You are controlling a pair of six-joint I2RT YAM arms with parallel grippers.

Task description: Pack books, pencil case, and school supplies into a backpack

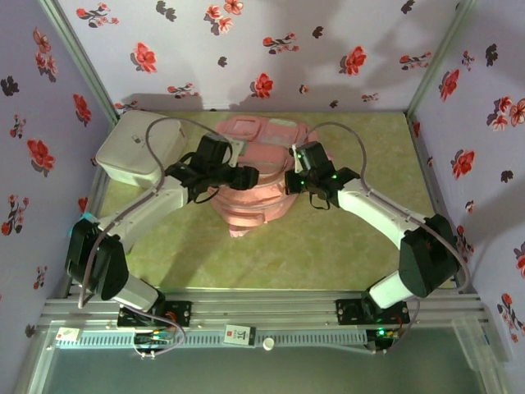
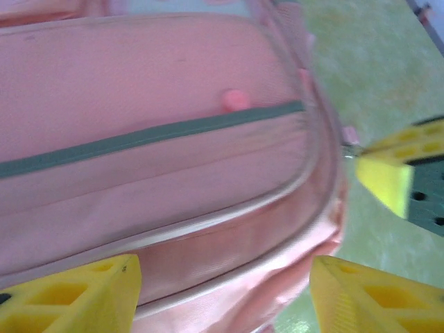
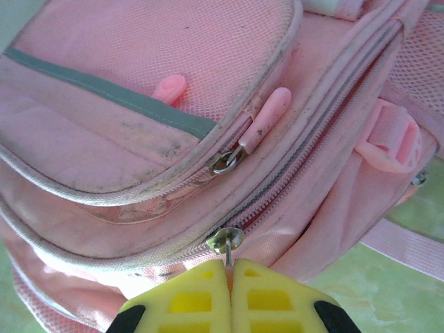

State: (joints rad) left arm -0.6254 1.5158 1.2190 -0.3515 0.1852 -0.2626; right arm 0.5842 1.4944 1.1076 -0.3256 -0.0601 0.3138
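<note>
Enclosure: pale walls (image 1: 328, 49) papered with red and dark flowers close in three sides.
Surface: mottled green mat (image 1: 344, 238), with both arms reaching in from the near edge.
Backpack: the pale-pink backpack (image 1: 261, 131) lies on the surface at the middle, toward the far wall, with both claws over it. Its front pocket, crossed by a grey-green stripe (image 3: 104, 90), faces up.
White box: a rounded-corner box (image 1: 131, 152) sits at the far left, just beside the backpack.
Left claw: the left claw (image 2: 222, 291) is released. Its yellow fingers (image 2: 83, 291) stand wide apart above the backpack's near-left edge and grip nothing.
Right claw: the right claw (image 3: 229, 277) is clenched, fingertips pressed together on the stem of the main zip pull (image 3: 227, 241) on the backpack's right side.
Pocket zip tab: the front pocket's pink tab (image 3: 267, 118) hangs loose and untouched.
Step in hand: judged to be work on the main compartment zip, with the right claw driving the slider. The teeth above the slider look parted. Whether the zip is being opened or closed cannot be told.
Next move: draw the pull steadily along the curved zip track. The soft fabric will likely bunch or slide, so the left claw probably needs to pinch the backpack's edge and brace it against the pull.
</note>
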